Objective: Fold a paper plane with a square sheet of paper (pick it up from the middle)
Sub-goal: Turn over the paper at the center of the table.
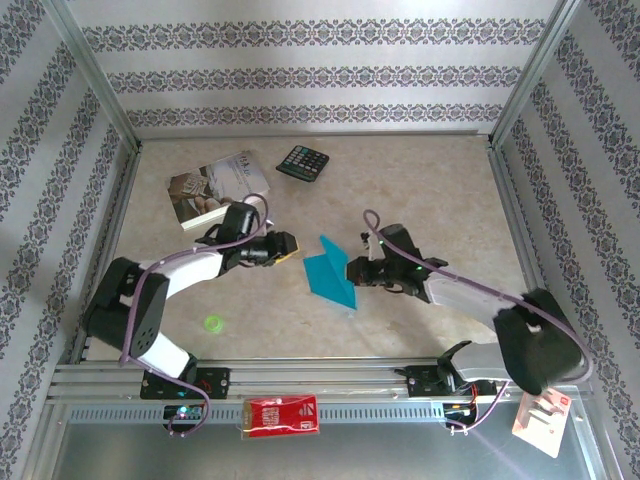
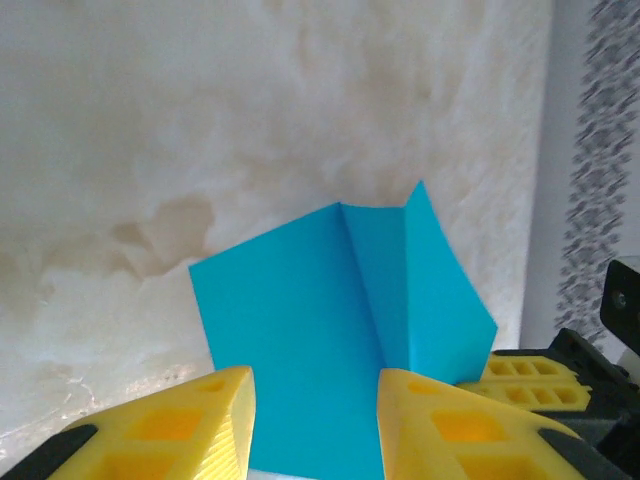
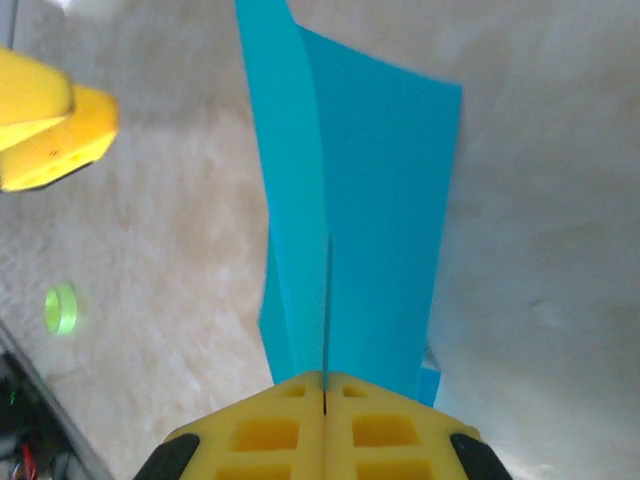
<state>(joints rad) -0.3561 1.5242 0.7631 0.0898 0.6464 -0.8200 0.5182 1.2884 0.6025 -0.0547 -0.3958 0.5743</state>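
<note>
The square sheet of paper is turquoise-blue and lies mid-table, folded along a crease, with one flap standing up. My right gripper is at its right edge. In the right wrist view its jaws are pressed together on the upright fold of the sheet. My left gripper hovers just left of the sheet, open. In the left wrist view its yellow fingers stand apart with the sheet showing between them, not pinched. The right gripper's yellow fingers touch the sheet's upright fold.
A pale printed book and a black calculator lie at the back left. A small green ring sits on the table near the left arm. A red packet rests on the front rail. Metal frame posts and patterned walls bound the table.
</note>
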